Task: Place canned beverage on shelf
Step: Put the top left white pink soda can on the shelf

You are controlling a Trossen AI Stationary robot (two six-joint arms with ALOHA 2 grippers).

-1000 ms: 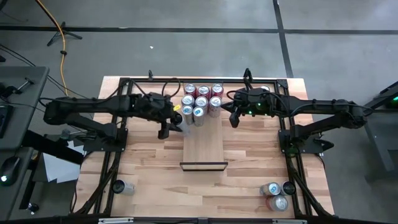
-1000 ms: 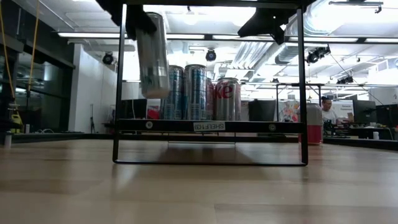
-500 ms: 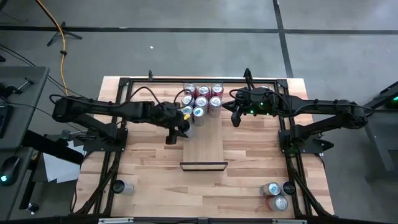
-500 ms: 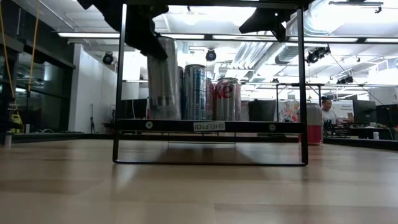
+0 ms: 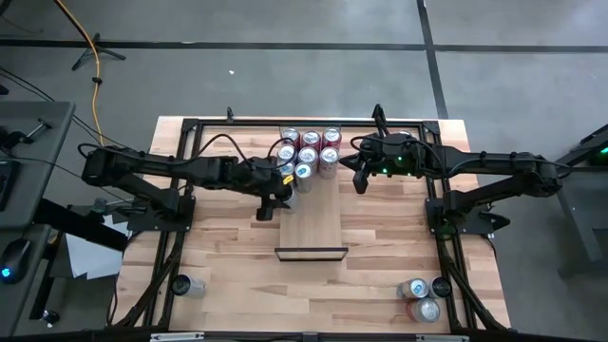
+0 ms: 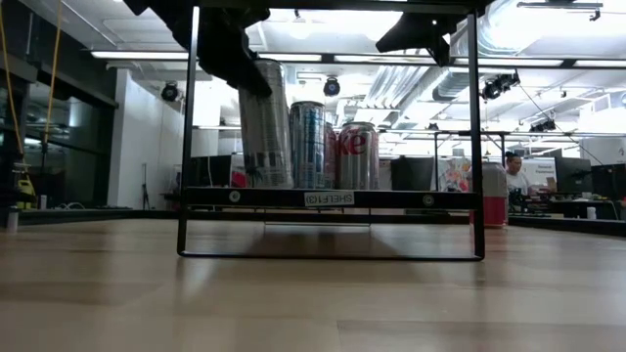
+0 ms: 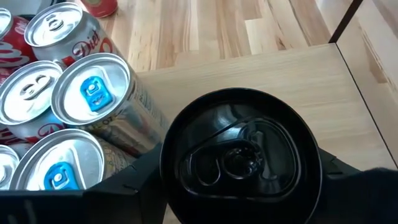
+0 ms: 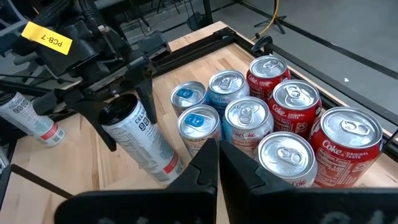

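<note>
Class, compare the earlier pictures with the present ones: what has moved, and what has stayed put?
The left claw has carried its black-topped can rightward and down onto the shelf, beside the cluster of cans; it still grips the can, which leans a little. The right claw, the cluster and the loose cans near the table's front have not moved.

Shelf (image 5: 312, 228) at table (image 5: 228, 266) centre. Can cluster (image 5: 309, 150) on shelf's far end. Left gripper (image 5: 274, 190) at cluster's left edge, holding tall can (image 6: 264, 122) on shelf. Right gripper (image 5: 356, 174) just right of cluster. Lone can (image 5: 187, 285) near-left on table; three cans (image 5: 424, 296) near-right.
</note>
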